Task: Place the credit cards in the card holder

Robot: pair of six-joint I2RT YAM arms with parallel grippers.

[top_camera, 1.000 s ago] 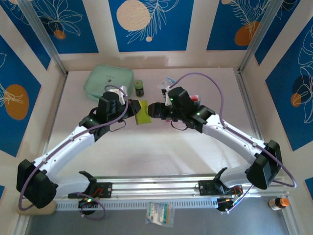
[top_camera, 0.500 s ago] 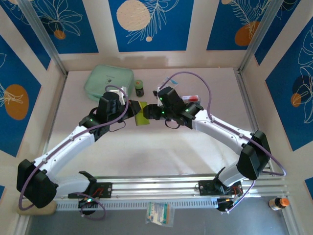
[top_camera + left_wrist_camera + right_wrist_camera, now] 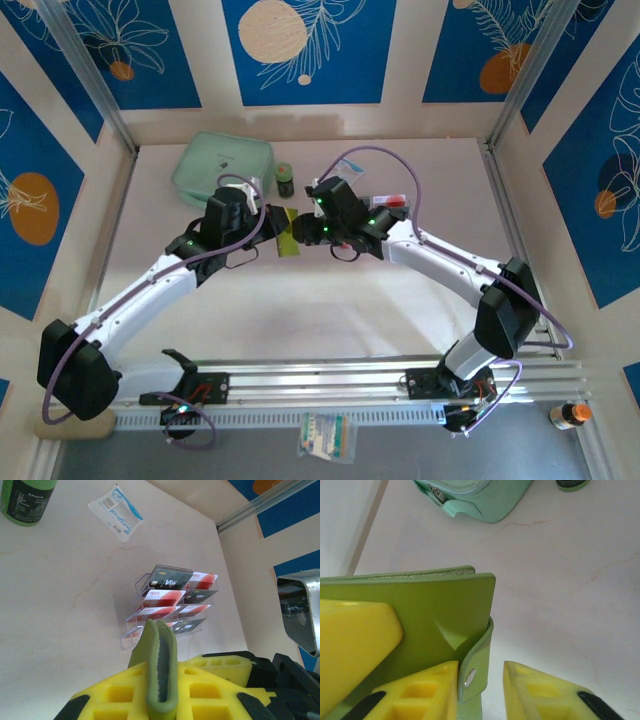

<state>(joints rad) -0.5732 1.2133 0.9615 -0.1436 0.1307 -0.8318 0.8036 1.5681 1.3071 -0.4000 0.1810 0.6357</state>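
Note:
The olive-green card holder (image 3: 287, 236) hangs above the table's middle back, folded, with my left gripper (image 3: 274, 226) shut on it. In the left wrist view its folded edge (image 3: 159, 645) stands upright between the yellow fingers (image 3: 120, 695). My right gripper (image 3: 299, 232) meets it from the right. In the right wrist view the holder's flat face (image 3: 435, 605) is close up and its snap tab (image 3: 472, 672) lies between my right gripper's (image 3: 481, 682) jaws. The tab touches the left finger, with a gap to the right one. The credit cards (image 3: 170, 602) sit in a clear tiered stand; red and black ones show.
A mint-green zip pouch (image 3: 222, 168) lies at the back left, with a small green bottle (image 3: 285, 179) beside it. A white-and-blue sachet (image 3: 116, 512) lies flat behind the card stand (image 3: 390, 201). A metal rail (image 3: 330, 385) crosses the near edge.
My right arm has shifted slightly left at the card holder, and its jaws have narrowed around the snap tab. The left arm has held still with the holder.

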